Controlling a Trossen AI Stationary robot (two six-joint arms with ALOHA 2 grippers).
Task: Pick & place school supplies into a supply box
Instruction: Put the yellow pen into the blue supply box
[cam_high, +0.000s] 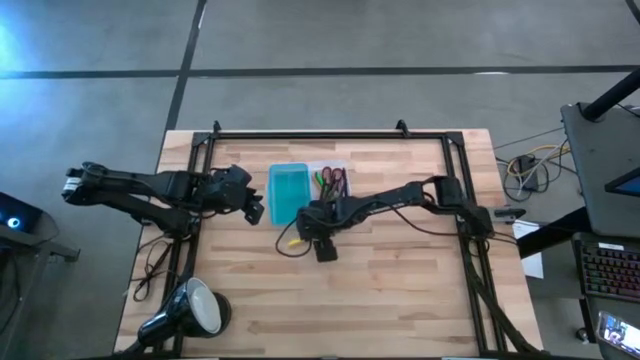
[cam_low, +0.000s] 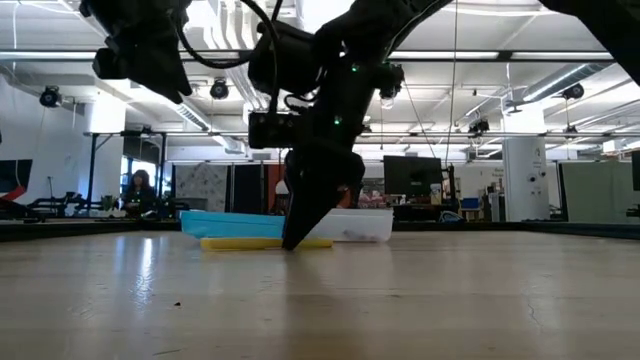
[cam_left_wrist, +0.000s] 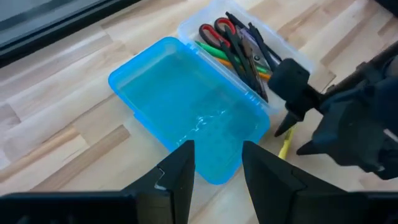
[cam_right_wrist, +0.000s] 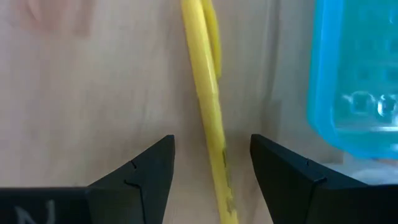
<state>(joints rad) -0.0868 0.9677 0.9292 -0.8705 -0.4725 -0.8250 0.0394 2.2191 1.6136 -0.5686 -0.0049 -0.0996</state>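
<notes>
The yellow pencil (cam_right_wrist: 208, 106) lies flat on the table just off the near end of the supply box; it also shows as the yellow pencil (cam_high: 294, 241). My right gripper (cam_right_wrist: 212, 149) points down at the table, open, one finger on each side of the pencil with a gap on both sides. The supply box lies open: its turquoise half (cam_left_wrist: 186, 112) is bare, and its clear half (cam_left_wrist: 249, 43) holds the red-handled scissors (cam_left_wrist: 214, 30), a green marker and dark pens. My left gripper (cam_left_wrist: 217, 155) hovers open above the box's left side, raised off the table.
A black-and-white desk lamp (cam_high: 190, 310) stands at the table's near left corner. Black frame rails (cam_high: 330, 134) run along the far, left and right sides. A dark cable (cam_high: 290, 245) curls by the pencil. Bare wood (cam_high: 400, 290) lies toward the near right.
</notes>
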